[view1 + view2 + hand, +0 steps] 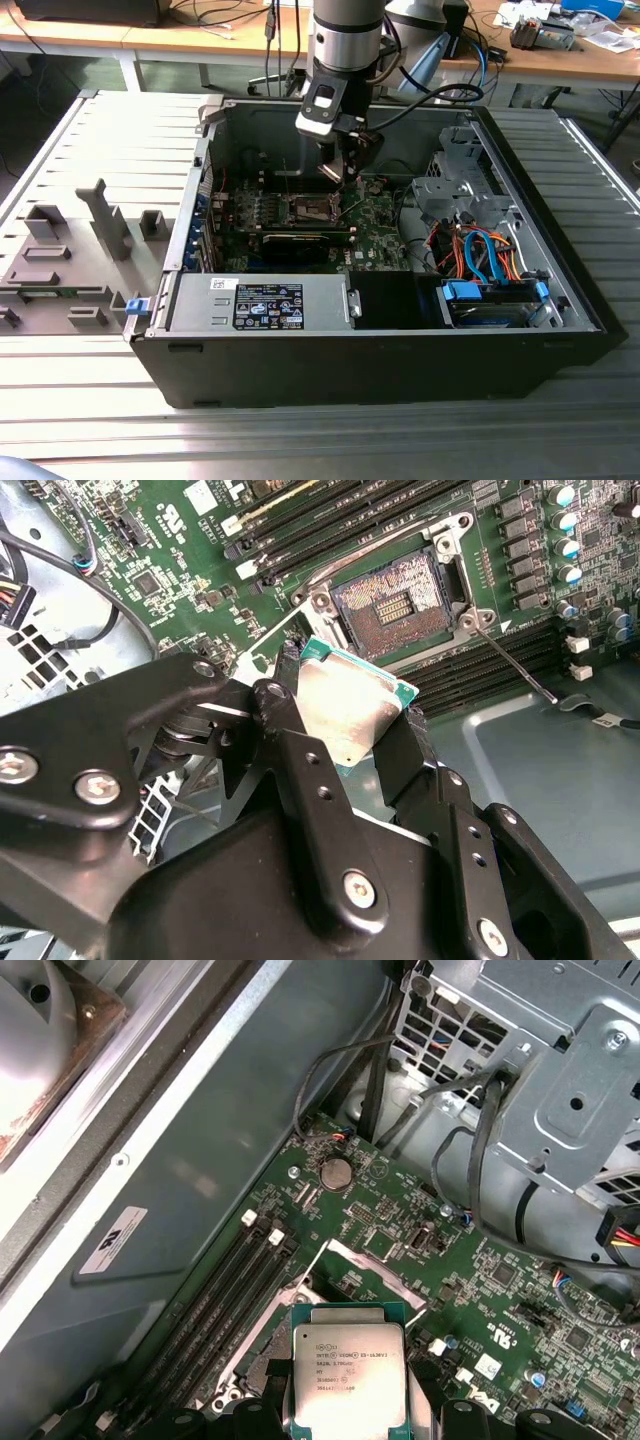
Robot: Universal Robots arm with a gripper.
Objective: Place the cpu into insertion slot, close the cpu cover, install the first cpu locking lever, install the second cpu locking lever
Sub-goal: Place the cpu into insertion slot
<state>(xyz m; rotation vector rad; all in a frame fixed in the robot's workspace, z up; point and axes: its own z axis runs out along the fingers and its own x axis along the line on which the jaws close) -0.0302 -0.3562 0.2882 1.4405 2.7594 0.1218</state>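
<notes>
Your tool pinches the cpu by its edges, hovering near the open slot. Square it with the slot rim, keep it level, lower gently, no force.

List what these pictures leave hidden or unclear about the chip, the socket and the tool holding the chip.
1. Chip underside, both wrist views: it faces away from the cameras.
2. Socket pins, exterior view: too small to make out.
3. Socket, first wrist view: mostly behind the held chip.
4. Tool, first wrist view: mostly cut off by the picture's edge.
</notes>
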